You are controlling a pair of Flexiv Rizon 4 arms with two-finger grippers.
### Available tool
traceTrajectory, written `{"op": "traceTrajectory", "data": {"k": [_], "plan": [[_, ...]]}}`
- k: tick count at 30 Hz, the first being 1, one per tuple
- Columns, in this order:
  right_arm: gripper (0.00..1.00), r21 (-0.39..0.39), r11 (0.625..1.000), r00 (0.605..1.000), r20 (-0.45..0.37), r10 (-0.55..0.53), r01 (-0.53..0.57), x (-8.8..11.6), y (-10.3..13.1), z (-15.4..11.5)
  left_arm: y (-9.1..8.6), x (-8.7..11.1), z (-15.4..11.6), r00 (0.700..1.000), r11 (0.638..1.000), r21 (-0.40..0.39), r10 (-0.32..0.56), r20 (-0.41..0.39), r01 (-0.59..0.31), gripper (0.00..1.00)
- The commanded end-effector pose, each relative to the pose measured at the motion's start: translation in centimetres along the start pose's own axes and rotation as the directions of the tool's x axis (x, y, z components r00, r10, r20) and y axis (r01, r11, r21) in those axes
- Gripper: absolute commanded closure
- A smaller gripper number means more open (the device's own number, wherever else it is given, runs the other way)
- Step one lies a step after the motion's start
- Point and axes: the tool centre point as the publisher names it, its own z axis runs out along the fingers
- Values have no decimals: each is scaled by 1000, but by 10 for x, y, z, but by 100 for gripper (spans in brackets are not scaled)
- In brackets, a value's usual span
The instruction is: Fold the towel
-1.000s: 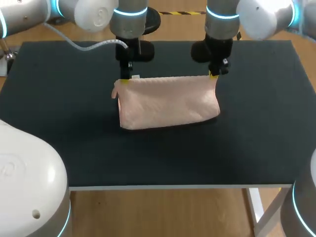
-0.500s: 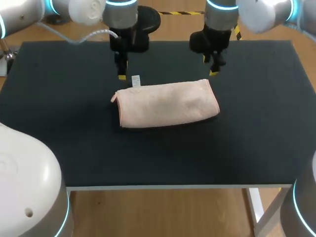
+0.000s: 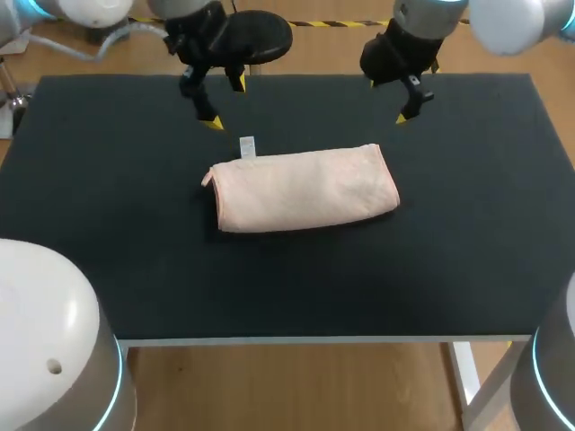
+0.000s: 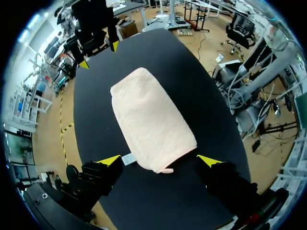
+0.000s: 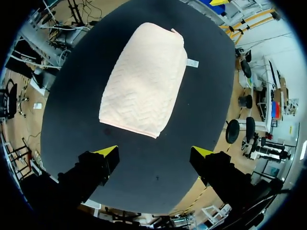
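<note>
We see the towel [image 5: 144, 76] as soft, matt pink cloth with a raised zigzag weave. At its corner sits a small white label [image 3: 247, 145], smooth; cloth or paper, we cannot tell. Under the towel the table [image 3: 467, 251] is matt black. Our left gripper [image 4: 159, 160] and right gripper [image 5: 154, 152] have dull black fingers with yellow tips. Beyond the towel, our right arm [image 3: 512, 22] wears a glossy white shell that looks like plastic.

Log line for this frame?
towel: folded, lying flat on table | left gripper: open, empty, off towel | right gripper: open, empty, off towel | fold: looks done
</note>
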Motion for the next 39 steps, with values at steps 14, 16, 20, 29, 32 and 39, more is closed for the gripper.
{"op": "traceTrajectory", "data": {"k": [14,16,20,29,32,39], "plan": [[0,-43,999,1000,-14,20,-21,12,-8,-10,29,45,12,911,851,405,-401,93,333,0],[0,-43,999,1000,-14,20,-21,12,-8,-10,29,45,12,911,851,405,-401,93,333,0],[0,-43,999,1000,-14,20,-21,12,-8,-10,29,45,12,911,851,405,-401,93,333,0],[0,-43,999,1000,-14,20,-21,12,-8,-10,29,45,12,911,851,405,-401,93,333,0],[0,-182,938,947,75,311,-294,9,-53,-20,29,45,12,911,851,405,-401,93,333,0],[0,-467,648,706,67,705,-602,25,-82,-5,29,45,12,911,851,405,-401,93,333,0]]}}
